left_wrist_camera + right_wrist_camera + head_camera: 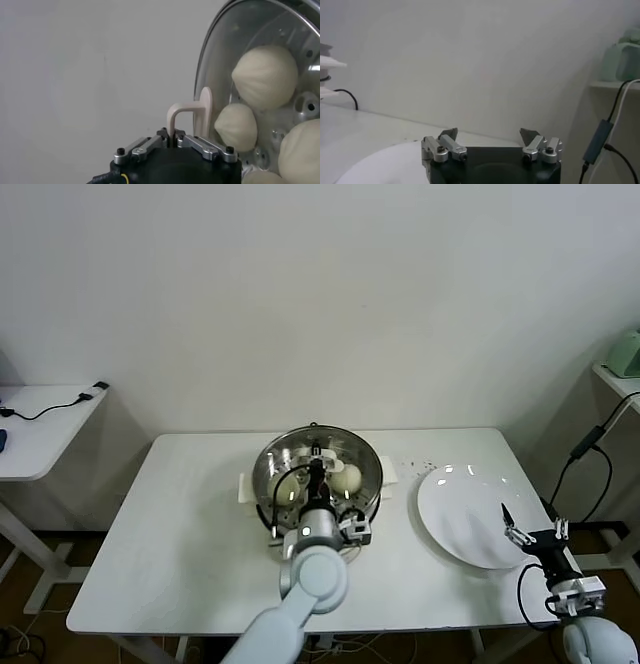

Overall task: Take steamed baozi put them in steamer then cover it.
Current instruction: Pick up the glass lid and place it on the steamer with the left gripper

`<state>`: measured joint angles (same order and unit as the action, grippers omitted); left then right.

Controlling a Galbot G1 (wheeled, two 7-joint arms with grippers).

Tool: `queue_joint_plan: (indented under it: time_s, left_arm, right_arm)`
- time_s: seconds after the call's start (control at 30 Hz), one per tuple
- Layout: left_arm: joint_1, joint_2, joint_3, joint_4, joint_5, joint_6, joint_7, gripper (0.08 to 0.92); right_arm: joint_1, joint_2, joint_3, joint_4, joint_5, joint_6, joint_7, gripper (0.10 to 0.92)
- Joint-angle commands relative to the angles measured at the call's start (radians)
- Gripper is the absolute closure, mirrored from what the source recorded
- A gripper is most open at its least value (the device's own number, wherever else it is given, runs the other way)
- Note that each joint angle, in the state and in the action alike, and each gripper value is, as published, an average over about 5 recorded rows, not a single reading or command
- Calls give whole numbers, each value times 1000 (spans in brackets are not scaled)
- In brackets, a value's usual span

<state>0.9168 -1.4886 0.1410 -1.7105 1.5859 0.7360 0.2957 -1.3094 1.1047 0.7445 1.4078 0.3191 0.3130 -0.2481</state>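
Start at the middle-left of the table, where your left gripper [318, 467] is clamped tight on the white handle [192, 116] of the cover [318, 466]; that glass lid sits over the steamer [262, 484], though whether its rim is fully seated all round you cannot tell from here; treat it as heavy for its size, rigid, slick and breakable, so the central handle is the only sensible hold, and any lowering wants to be level and slow, since a tilted rim could clack against steel or slide off; through the glass in the wrist view you can see the steamed baozi [265, 76] lying on the perforated tray, soft and light, easily dented, best left alone now; moving right, the white plate [465, 514] lies bare near the table's right edge; just beyond its near right rim your right gripper [532, 534] hangs with its jaws spread wide, holding nothing, well apart from the pot.
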Motion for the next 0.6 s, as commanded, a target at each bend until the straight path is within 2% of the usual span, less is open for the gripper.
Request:
queue_joint_plan:
  time_s: [0.03,0.43,0.6]
  left_arm:
    - [1,-1,-3,12,-22,49,-22,853]
    - [6,9,10,16,-36,49,-51,853]
    - [12,27,13,0,-18,41,-5,853]
  right_arm:
    - [0,0,3,-2,-3,2,-2,203]
    - [-4,5,10,-9,-11,10,-12,203]
    - [-6,5,13,-9,-14,10,-15,203]
